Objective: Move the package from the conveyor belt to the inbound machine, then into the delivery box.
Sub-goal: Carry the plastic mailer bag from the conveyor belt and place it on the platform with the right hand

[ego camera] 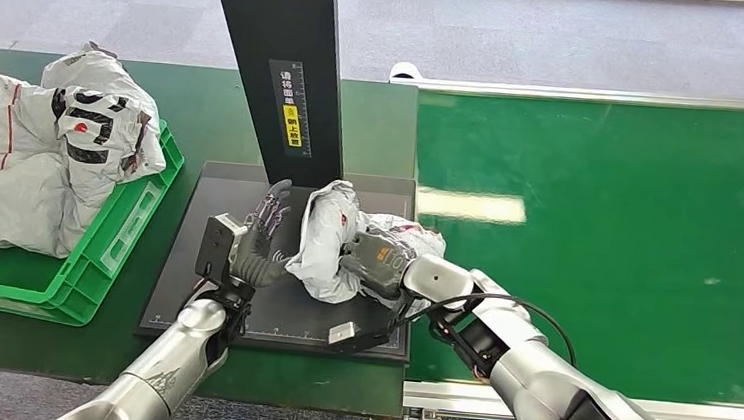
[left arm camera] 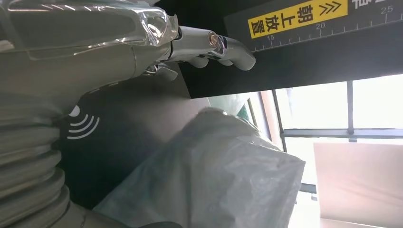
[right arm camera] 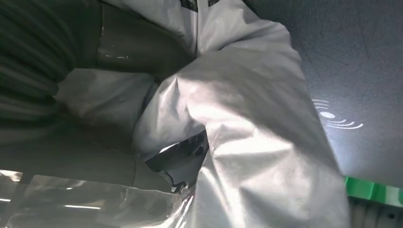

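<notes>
On black scanner plate [ego camera: 250,185], right hand [ego camera: 379,261] grips package [ego camera: 330,242]; left hand [ego camera: 260,241] spread, empty.

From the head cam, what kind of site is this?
Probably a parcel sorting or logistics station: a green conveyor belt, a black scanning platform under a post with a ruler label, and a green crate piled with white poly-bag parcels.

Parcel sorting station, green conveyor belt [ego camera: 596,238], scanning machine [ego camera: 279,62], parcel-filled crate [ego camera: 115,240]
</notes>
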`<action>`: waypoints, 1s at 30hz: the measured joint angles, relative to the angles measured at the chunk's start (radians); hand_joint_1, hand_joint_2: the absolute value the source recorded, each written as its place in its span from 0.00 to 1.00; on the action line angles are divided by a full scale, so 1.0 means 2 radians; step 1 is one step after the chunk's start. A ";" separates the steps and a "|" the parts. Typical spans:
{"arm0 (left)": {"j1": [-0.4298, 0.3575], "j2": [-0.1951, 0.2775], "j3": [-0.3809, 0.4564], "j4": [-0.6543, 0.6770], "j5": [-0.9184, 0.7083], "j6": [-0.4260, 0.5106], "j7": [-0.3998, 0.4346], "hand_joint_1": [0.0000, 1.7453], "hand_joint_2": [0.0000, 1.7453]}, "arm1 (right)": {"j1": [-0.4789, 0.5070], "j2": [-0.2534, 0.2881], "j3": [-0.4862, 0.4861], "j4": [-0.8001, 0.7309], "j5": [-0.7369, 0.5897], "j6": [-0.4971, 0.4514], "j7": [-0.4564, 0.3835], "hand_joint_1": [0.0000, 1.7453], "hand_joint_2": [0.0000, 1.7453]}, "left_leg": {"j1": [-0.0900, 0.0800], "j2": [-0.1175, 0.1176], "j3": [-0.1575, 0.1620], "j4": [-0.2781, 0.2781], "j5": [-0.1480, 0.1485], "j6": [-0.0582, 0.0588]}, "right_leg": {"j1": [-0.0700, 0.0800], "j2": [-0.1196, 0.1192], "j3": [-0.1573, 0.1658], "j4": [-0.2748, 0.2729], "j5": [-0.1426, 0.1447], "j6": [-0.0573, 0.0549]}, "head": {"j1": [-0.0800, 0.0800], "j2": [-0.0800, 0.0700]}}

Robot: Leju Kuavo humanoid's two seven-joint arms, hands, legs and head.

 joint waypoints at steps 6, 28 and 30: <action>-0.004 -0.002 -0.003 0.007 0.003 -0.001 -0.002 0.00 1.00 | -0.002 0.006 0.005 0.017 0.000 -0.031 0.004 0.00 1.00 | 0.000 0.000 0.000 0.000 0.000 0.000 | 0.000 0.000 0.000 0.000 0.000 0.000 | 0.000 0.000; -0.007 -0.009 0.023 -0.001 0.080 0.065 -0.043 0.00 1.00 | 0.001 0.006 -0.006 0.037 -0.018 -0.149 0.012 0.00 1.00 | 0.000 0.000 0.000 0.000 0.000 0.000 | 0.000 0.000 0.000 0.000 0.000 0.000 | 0.000 0.000; -0.006 -0.009 0.023 -0.003 0.080 0.062 -0.044 0.00 1.00 | 0.003 0.006 -0.018 0.037 -0.043 -0.156 -0.003 0.00 1.00 | 0.000 0.000 0.000 0.000 0.000 0.000 | 0.000 0.000 0.000 0.000 0.000 0.000 | 0.000 0.000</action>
